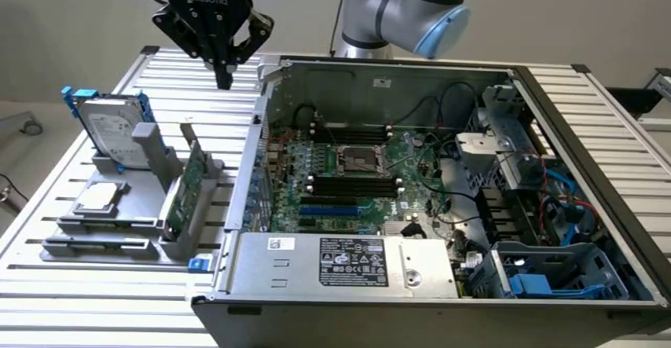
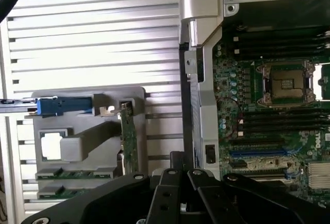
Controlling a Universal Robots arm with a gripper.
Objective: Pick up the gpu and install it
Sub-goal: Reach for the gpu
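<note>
Gpu on edge in its holder; claw above, empty
The reach is the step in hand, I judge; it goes best with the claw squared to the card's thin top edge, clear of the holder posts and the case wall; the claw is pressed together, holding nothing, well above the bench; the gpu is a thin green board, upright, near the drive.
</note>
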